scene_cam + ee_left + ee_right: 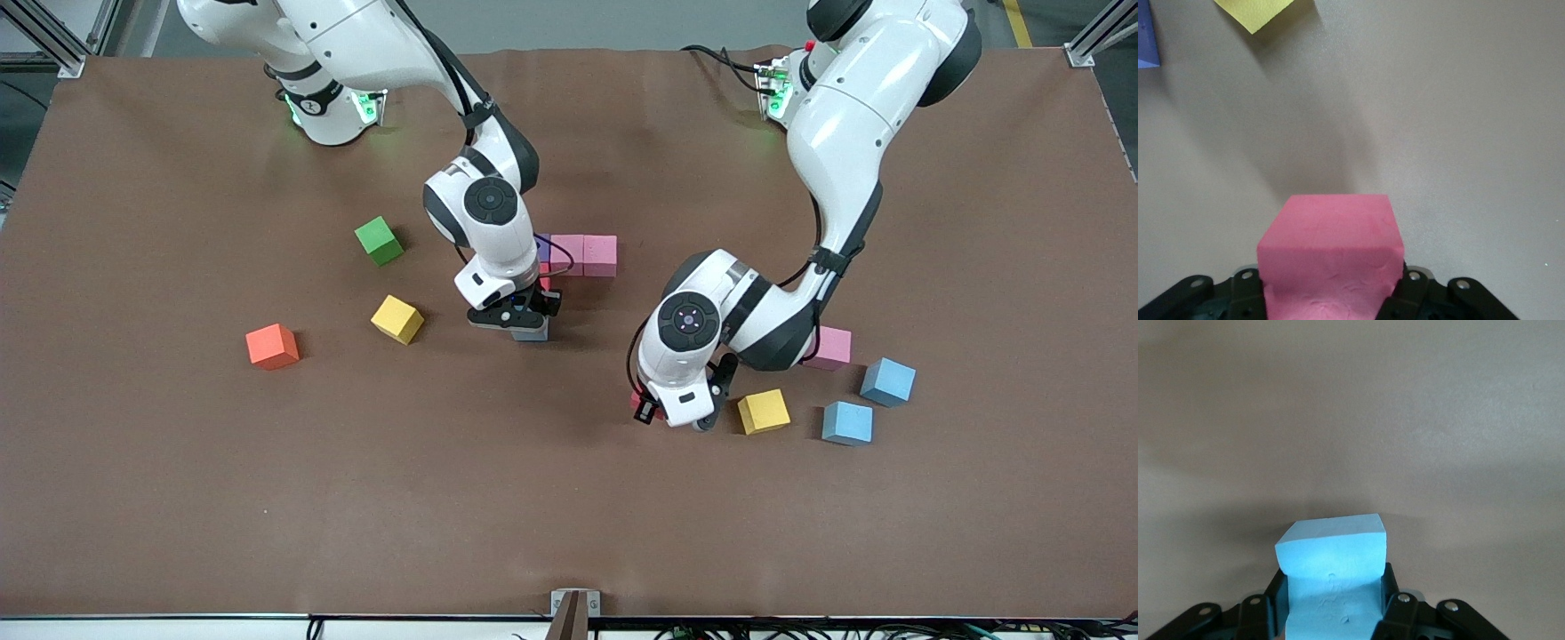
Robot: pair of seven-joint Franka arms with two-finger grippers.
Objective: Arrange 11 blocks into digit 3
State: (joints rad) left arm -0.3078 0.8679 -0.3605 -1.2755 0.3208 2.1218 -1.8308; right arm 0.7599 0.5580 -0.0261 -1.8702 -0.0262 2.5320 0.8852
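Note:
My left gripper (649, 407) (1330, 290) is shut on a red block (639, 403) (1331, 227), low over the table beside a yellow block (764, 411) (1258, 12). My right gripper (526, 322) (1331, 605) is shut on a light blue block (532, 333) (1331, 543), low over the mat. Just farther from the camera, the start of the digit 3 shows as a row of a purple block (543, 250) and two pink blocks (584, 255), with a sliver of red (544, 283) under the right wrist.
Toward the right arm's end lie a green cube (379, 240), a yellow block (397, 319) and an orange block (272, 346). Near the left arm lie a pink block (832, 348) and two blue blocks (887, 381) (847, 422).

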